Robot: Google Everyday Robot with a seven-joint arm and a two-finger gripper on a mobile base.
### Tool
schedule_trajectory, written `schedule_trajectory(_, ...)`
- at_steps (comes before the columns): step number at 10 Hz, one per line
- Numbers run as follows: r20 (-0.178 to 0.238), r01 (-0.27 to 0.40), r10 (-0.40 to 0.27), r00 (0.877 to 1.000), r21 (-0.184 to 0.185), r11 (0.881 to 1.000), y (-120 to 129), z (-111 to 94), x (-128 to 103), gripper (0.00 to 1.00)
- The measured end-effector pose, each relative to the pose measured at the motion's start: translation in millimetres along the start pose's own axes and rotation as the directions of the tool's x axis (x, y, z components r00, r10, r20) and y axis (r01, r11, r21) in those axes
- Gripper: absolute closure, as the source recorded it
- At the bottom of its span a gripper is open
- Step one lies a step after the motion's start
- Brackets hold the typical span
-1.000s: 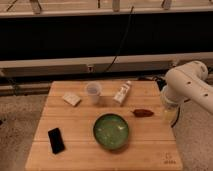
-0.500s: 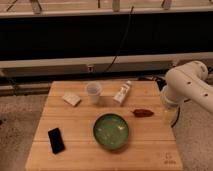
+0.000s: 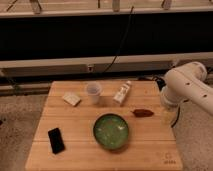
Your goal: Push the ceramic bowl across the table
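The ceramic bowl (image 3: 111, 131) is green and glossy with a dark rim and a pale speckled inside. It sits upright on the light-wood table (image 3: 75, 120), a little front of centre. My white arm (image 3: 185, 87) comes in from the right. My gripper (image 3: 168, 115) hangs down at the table's right edge, to the right of the bowl and apart from it, just beyond a small brown object (image 3: 143, 113).
A white translucent cup (image 3: 93, 93) and a small white bottle (image 3: 122, 93) stand behind the bowl. A pale block (image 3: 71, 99) lies at the back left and a black phone (image 3: 56, 140) at the front left. A dark logo (image 3: 170, 160) marks the front right corner.
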Motion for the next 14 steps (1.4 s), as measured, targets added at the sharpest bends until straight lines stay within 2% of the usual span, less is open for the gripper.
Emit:
schedule_trajectory(2, -0.001, 0.035, -0.035, 0.999, -0.002, 0.999, 6, 19, -18, 0.20)
schedule_trajectory(5, -0.005, 0.056, -0.056, 0.998, -0.006, 0.998, 14, 29, -28, 0.20)
schedule_trajectory(9, -0.010, 0.077, -0.077, 0.997, -0.011, 0.997, 26, 56, -54, 0.20)
schedule_trajectory(12, -0.011, 0.084, -0.084, 0.996, -0.014, 0.996, 29, 63, -54, 0.20)
schedule_trajectory(14, -0.015, 0.098, -0.099, 0.995, -0.016, 0.995, 30, 69, -67, 0.20)
